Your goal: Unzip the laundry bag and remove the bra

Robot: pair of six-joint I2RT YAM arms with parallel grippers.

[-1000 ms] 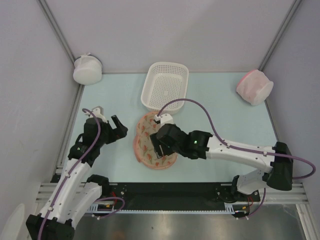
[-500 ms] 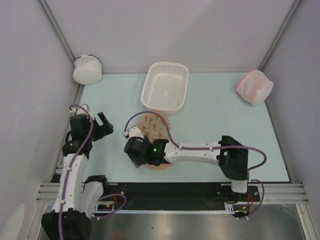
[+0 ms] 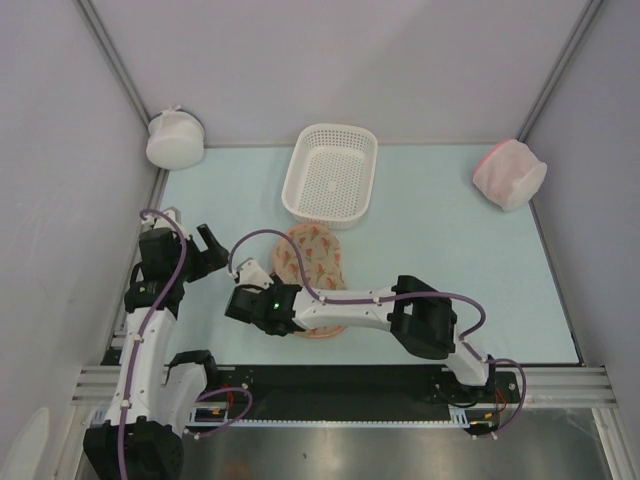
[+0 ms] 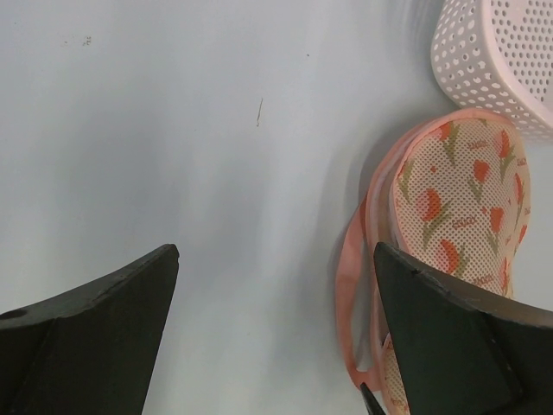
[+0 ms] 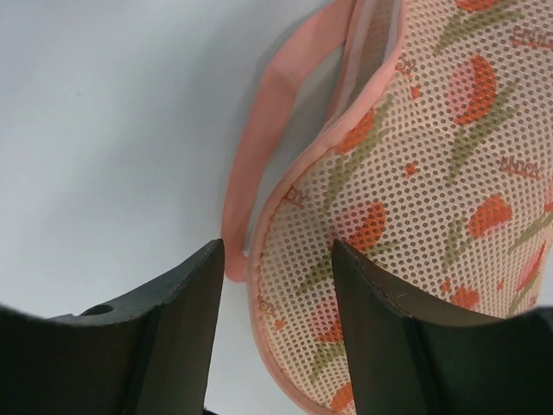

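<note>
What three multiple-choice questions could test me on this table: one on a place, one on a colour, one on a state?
1. Where is the white basket?
A) at the far end of the laundry bag
B) at the near edge, by the robot
C) in the far left corner

2. What colour is the bag's edging?
A) blue
B) pink
C) black

3. How is the left gripper?
A) open, holding nothing
B) shut on the bag
C) shut on the basket

Answers:
1 A: the top view shows the basket just past the bag's far end.
2 B: both wrist views show a pink rim.
3 A: its jaws stand wide apart over bare table.
</note>
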